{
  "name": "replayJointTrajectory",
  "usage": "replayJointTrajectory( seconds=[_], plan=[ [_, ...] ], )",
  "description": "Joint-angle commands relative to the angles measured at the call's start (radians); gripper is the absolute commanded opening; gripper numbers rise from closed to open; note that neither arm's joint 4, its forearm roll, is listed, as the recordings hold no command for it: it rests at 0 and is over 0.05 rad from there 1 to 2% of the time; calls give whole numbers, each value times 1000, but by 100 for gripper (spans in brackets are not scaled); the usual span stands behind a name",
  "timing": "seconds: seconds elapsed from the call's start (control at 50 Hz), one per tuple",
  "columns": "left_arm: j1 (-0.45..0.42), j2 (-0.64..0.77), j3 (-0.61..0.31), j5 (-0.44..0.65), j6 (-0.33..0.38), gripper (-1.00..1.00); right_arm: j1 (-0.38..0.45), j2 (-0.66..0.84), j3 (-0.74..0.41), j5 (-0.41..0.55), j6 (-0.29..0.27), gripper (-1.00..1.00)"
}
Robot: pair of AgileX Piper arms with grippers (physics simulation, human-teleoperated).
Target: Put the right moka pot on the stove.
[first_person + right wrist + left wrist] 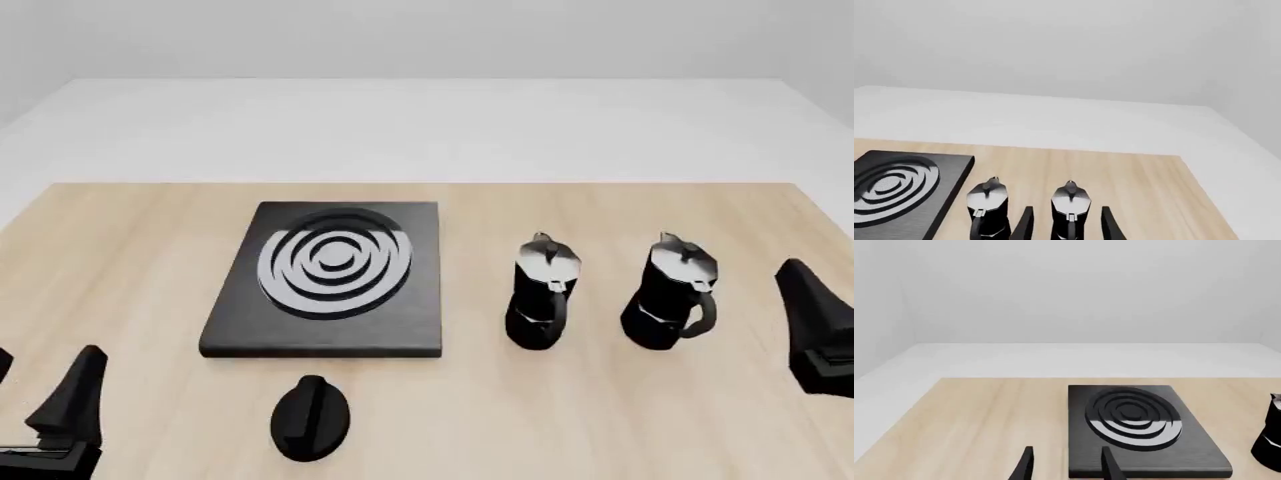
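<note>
2 idle grippers, 2 moka pots and a stove on a pale wood table.

Nearest, the left gripper and right gripper each hold their 2 dark fingers apart around nothing. Just beyond, a black round knob lies flat on the smooth wood-grain table. Farther on, the right moka pot, faceted, waisted and grey-lidded, stands upright beside its twin, the left moka pot; I cannot tell what is inside either. Well to their left sits the stove, a flat black slab with concentric silver rings, nothing on it.
</note>
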Motion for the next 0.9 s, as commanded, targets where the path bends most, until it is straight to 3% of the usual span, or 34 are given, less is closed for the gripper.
replayJointTrajectory(
  seconds=[0.02,0.22,0.24,0.26,0.5,0.76,0.9],
  plan=[
    [0,0,0,0,0,100,30,122,-140,74,18,100],
    [0,0,0,0,0,100,28,134,-148,78,16,100],
    [0,0,0,0,0,100,30,137,-160,85,20,100],
    [0,0,0,0,0,100,60,200,-243,135,19,100],
    [0,0,0,0,0,100,77,274,-288,153,11,100],
    [0,0,0,0,0,100,74,277,-291,154,8,100],
    [0,0,0,0,0,100,60,315,-250,110,1,100]
  ],
)
